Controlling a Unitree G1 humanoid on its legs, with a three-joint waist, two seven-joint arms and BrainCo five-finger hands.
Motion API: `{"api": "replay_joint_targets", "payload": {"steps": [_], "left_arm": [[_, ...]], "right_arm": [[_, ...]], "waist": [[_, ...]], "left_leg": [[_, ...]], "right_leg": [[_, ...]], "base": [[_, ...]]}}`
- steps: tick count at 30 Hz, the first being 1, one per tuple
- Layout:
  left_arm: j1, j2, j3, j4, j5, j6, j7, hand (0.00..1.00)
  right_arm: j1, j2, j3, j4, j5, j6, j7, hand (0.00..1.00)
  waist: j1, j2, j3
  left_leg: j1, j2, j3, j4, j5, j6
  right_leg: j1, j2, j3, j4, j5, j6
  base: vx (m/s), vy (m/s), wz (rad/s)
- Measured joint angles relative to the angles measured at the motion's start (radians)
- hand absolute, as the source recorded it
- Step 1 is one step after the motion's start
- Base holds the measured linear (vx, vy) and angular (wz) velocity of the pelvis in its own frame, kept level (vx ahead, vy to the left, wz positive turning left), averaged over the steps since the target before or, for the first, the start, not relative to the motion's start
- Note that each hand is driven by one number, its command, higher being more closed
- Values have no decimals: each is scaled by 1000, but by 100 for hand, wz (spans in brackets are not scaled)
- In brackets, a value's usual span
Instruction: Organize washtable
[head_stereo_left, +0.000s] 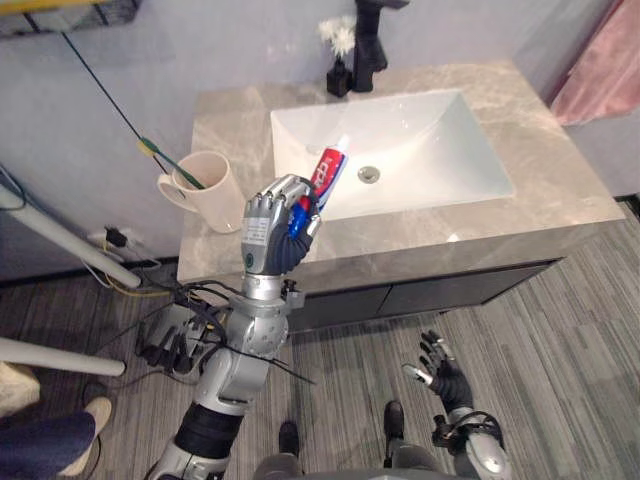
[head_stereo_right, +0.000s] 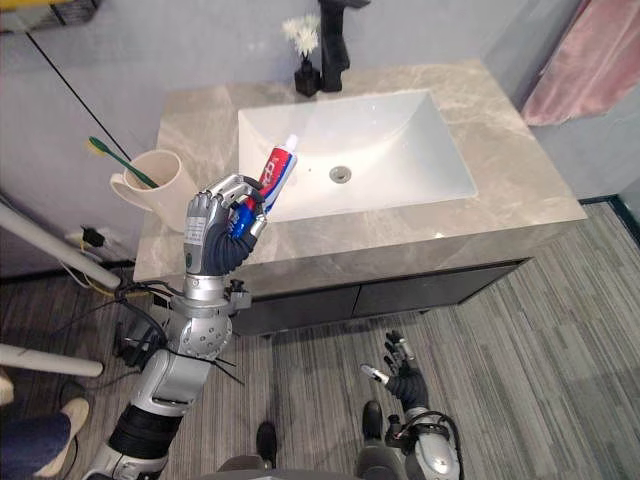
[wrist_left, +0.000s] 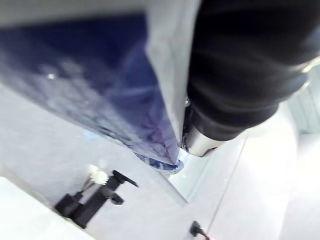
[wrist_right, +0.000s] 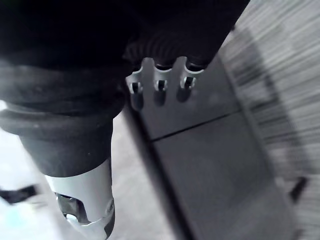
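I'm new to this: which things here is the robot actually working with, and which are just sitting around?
In the job: toothpaste tube, gripped in the left hand; cream cup holding a green toothbrush; washtable.
Just around: black faucet; white flower in a small vase; pink towel; right hand, open and idle.

The countertop (head_stereo_left: 560, 170) looks like polished stone; the basin (head_stereo_left: 440, 150) is smooth, glossy. The toothpaste tube (head_stereo_left: 328, 170) seems shiny plastic; the faucet (head_stereo_left: 368, 50) is matt.
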Motion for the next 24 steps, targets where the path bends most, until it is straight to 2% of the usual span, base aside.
{"api": "replay_joint_targets", "payload": {"steps": [4, 5, 6, 8, 10, 12, 17, 20, 24], "left_arm": [[2, -16, -41, -9, -43, -29, -44, 100], [2, -19, -45, -9, -49, -32, -44, 100], [2, -24, -55, -9, -65, -34, -45, 100], [1, -25, -68, -9, -77, -34, -52, 100], [-6, -26, -93, -8, -88, -34, -60, 100], [-25, -28, -120, -6, -107, -33, -60, 100], [-56, -31, -140, 12, -113, -31, -55, 100], [-56, -31, -145, 68, -128, -31, -59, 100], [-56, -32, -183, 78, -159, -31, -62, 100]], "right_arm": [[-7, 21, -57, -216, 251, -36, 58, 0], [-9, 27, -58, -247, 273, -38, 62, 0], [-24, 36, -60, -299, 311, -61, 62, 0], [-76, 41, -38, -359, 347, -99, 46, 0], [-191, 40, 33, -388, 366, -142, -4, 0], [-285, 40, 92, -387, 379, -154, -59, 0], [-404, 34, 117, -335, 385, -152, -151, 0], [-489, 7, 68, -165, 369, -138, -201, 0], [-623, -12, 5, 25, 364, -137, -262, 0]], "waist": [[-17, 4, -11], [-17, 3, -13], [-17, 1, -17], [-17, -3, -22], [-13, -7, -38], [-3, -10, -40], [34, -19, -49], [33, -22, -74], [37, -21, -75]], "left_leg": [[14, 2, 0, 0, 0, 0], [14, 2, 0, -1, 0, 0], [14, 2, 0, -1, 0, 0], [14, 2, 0, -1, 0, 0], [14, 1, -2, -1, 0, 0], [20, 1, -5, 0, 0, 0], [24, -2, -10, 1, 1, 1], [16, -5, -29, 1, 2, 1], [13, -4, -59, -2, 12, 1]], "right_leg": [[14, 2, 0, -1, 1, 1], [14, 2, 0, 0, 2, 0], [14, 2, 0, 0, 4, -1], [14, 2, 0, 0, 9, -1], [17, 2, -2, 0, 11, -1], [24, 1, -5, 0, 11, -1], [33, -3, -11, -1, 11, 0], [36, -7, -28, -1, 11, 0], [53, -8, -58, -4, 11, 0]], "base": [[-16, -9, -1], [0, 0, 0], [0, 0, 0], [0, 0, 0], [0, -5, 2], [-6, -8, 5], [-23, -8, 5], [-17, -9, 14], [-18, -17, 20]]}}
